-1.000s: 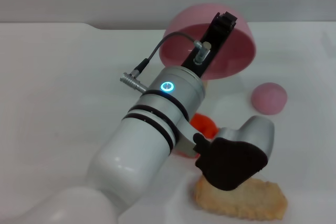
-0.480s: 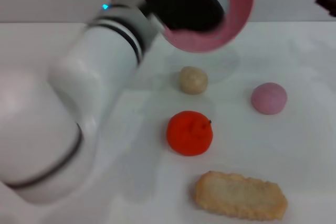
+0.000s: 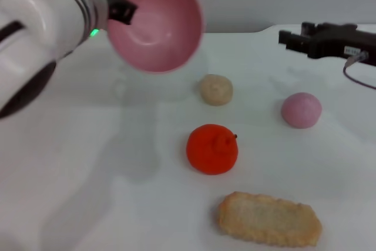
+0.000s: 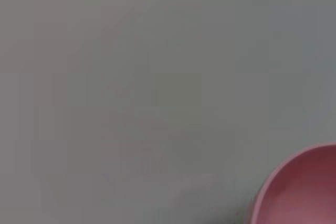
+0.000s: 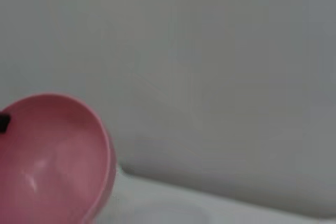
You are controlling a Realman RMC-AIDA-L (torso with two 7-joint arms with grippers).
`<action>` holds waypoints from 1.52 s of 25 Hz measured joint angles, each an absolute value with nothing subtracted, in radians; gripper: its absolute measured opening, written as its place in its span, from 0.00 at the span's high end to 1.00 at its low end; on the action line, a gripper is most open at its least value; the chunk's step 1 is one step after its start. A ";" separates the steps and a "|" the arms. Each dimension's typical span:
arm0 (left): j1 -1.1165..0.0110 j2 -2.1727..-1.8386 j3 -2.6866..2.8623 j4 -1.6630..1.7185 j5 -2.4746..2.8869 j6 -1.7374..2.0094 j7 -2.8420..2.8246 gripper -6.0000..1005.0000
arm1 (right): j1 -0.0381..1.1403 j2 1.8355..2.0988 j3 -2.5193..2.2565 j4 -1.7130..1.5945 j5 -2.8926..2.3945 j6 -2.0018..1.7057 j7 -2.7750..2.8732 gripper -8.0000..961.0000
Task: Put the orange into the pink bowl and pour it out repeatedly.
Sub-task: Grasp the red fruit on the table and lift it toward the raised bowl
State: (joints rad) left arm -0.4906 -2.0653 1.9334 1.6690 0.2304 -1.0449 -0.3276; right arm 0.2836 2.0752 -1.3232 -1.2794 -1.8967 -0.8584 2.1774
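Compared with half a second ago, the left arm has swung away toward the far left corner of the worktop [image 3: 70,192], and it carries the pink bowl [image 3: 154,22] with it, high in the air. Before, the bowl hung above the middle of the far edge with its mouth mostly hidden behind the arm; now its mouth is tilted forward and down toward the camera, and the inside shows nothing in it. The left gripper [image 3: 120,9] grips the bowl at its rim, one dark finger showing just inside the wall. The right gripper [image 3: 289,37] has come further in from the right edge and now hovers over the far right part of the worktop, holding nothing; how far its fingers are parted I cannot tell.

The orange [image 3: 212,149] has not moved: it lies near the middle of the worktop, with its small stem nub pointing up and to the right. It is roundish, so no clear long axis shows. Around it lie a beige ball [image 3: 216,89], a dull pink ball [image 3: 301,110] and a flat bread piece [image 3: 269,218] close to the near edge.
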 joint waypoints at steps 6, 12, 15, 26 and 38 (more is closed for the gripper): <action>-0.545 -2.063 1.811 1.594 0.153 -1.171 -0.268 0.95 | 0.314 2.074 -1.348 -1.357 -2.135 -1.061 2.451 0.36; -0.569 -2.063 1.777 1.533 0.136 -1.162 -0.247 0.95 | 0.332 2.077 -1.468 -1.361 -2.177 -1.137 2.522 0.36; -0.592 -2.063 1.776 1.493 0.134 -1.160 -0.238 0.95 | 0.356 2.074 -1.514 -1.354 -2.186 -1.160 2.554 0.32; -0.634 -2.064 1.776 1.445 0.126 -1.149 -0.219 0.95 | 0.411 2.076 -1.584 -1.284 -2.196 -1.132 2.584 0.22; -0.639 -2.063 1.780 1.438 0.126 -1.149 -0.218 0.95 | 0.478 2.077 -1.660 -1.193 -2.197 -1.058 2.612 0.28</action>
